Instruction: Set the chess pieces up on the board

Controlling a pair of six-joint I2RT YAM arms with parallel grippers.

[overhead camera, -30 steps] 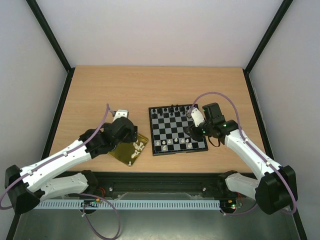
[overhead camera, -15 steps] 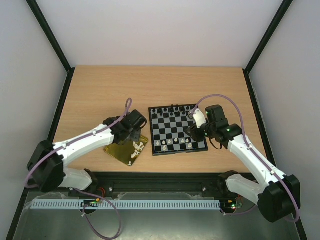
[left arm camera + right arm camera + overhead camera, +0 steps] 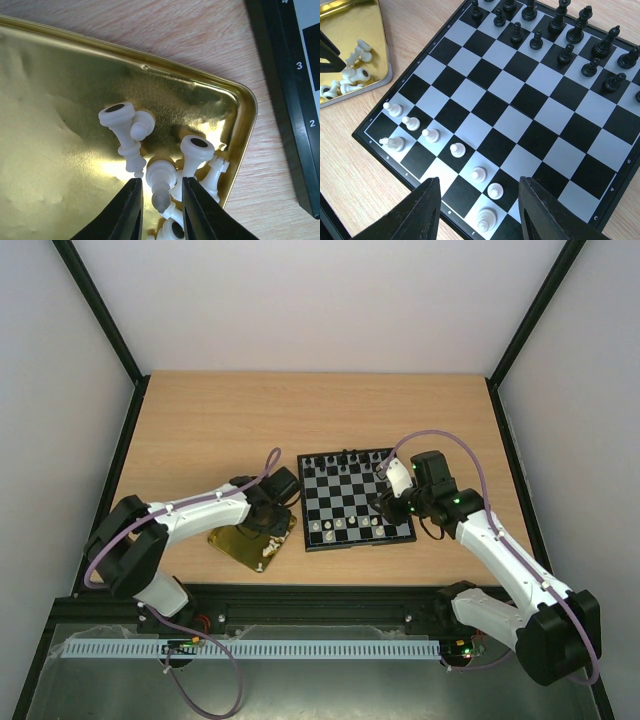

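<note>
The left gripper [image 3: 160, 181] straddles a white chess piece [image 3: 160, 192] in the gold tray [image 3: 60, 125] (grip uncertain); right gripper [image 3: 479, 181] hovers, jaws spread, above the board [image 3: 530, 131].

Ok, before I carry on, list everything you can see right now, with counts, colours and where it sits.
board: one, black and white checks with a black rim, on the table right of centre.
white chess pieces on the board: eight, white, in the two rows at its near edge.
black chess pieces: at least a dozen, black, in the two rows at the board's far edge.
gold tray: one, shiny gold, on the table left of the board.
white chess pieces in the tray: a heap, count unclear, white, in the corner nearest the board.
table: one, light wood.
left gripper: black fingers, down in the tray on either side of one white piece; grip unclear.
right gripper: black fingers, open, above the board's near rows.
</note>
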